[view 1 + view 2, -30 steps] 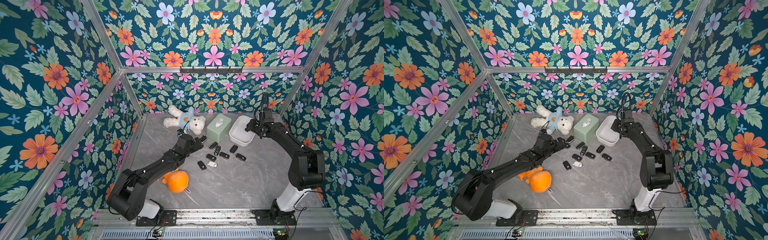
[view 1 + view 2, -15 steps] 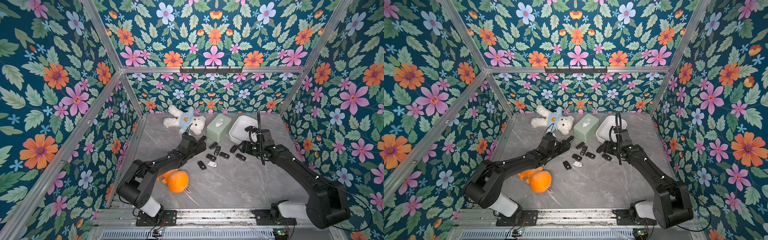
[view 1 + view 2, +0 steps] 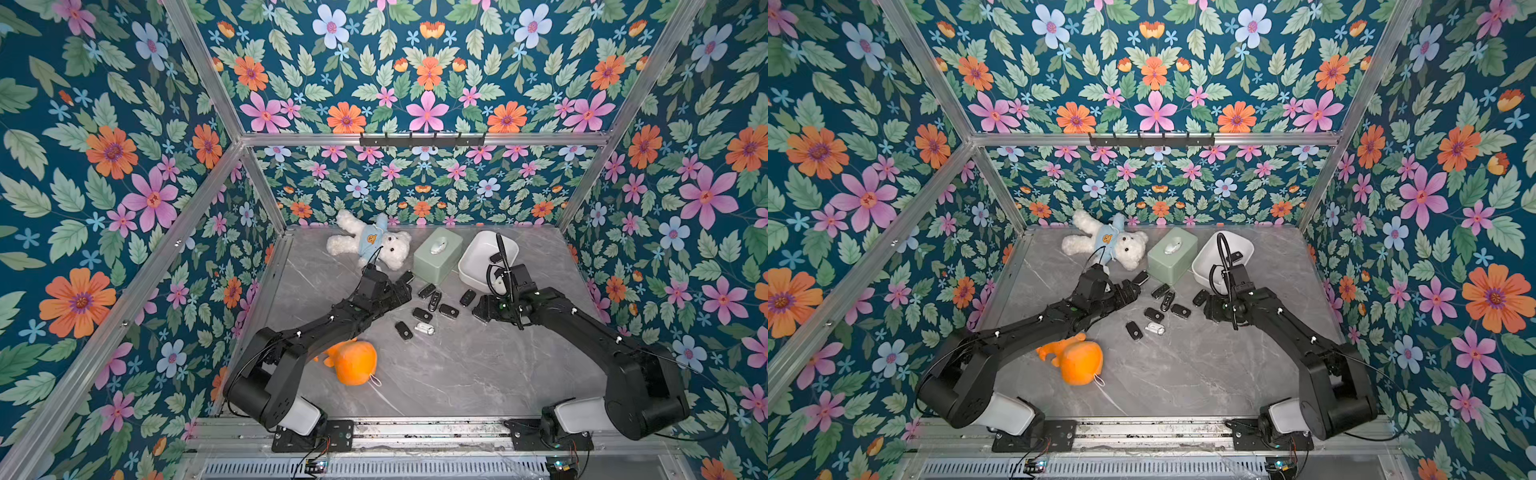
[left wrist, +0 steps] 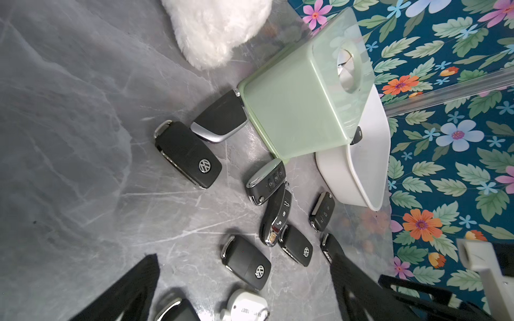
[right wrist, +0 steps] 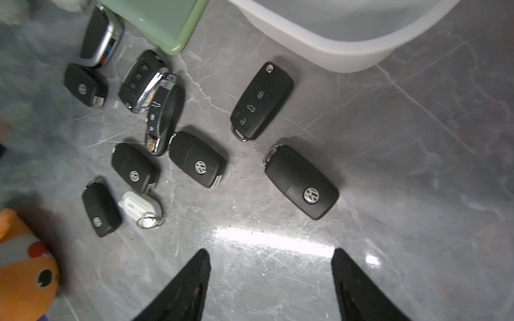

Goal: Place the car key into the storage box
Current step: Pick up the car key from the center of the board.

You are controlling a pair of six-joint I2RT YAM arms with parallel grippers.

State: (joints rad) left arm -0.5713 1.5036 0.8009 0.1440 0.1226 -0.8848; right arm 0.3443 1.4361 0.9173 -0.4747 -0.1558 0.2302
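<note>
Dark teal wallpaper with pink, orange and blue flowers [image 3: 424, 83] covers three enclosure walls. Silver aluminium frame bars [image 3: 291, 139] edge them; a black hook rail [image 3: 422, 141] sits on the back bar. The grey marble-patterned worktop [image 3: 457, 374] reflects bright light.

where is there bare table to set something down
Widest bare stretch: table between the orange plush and the right arm. A smaller one between the teddy bear and the left arm. Crowded: car keys scattered before the green box and storage box.
</note>
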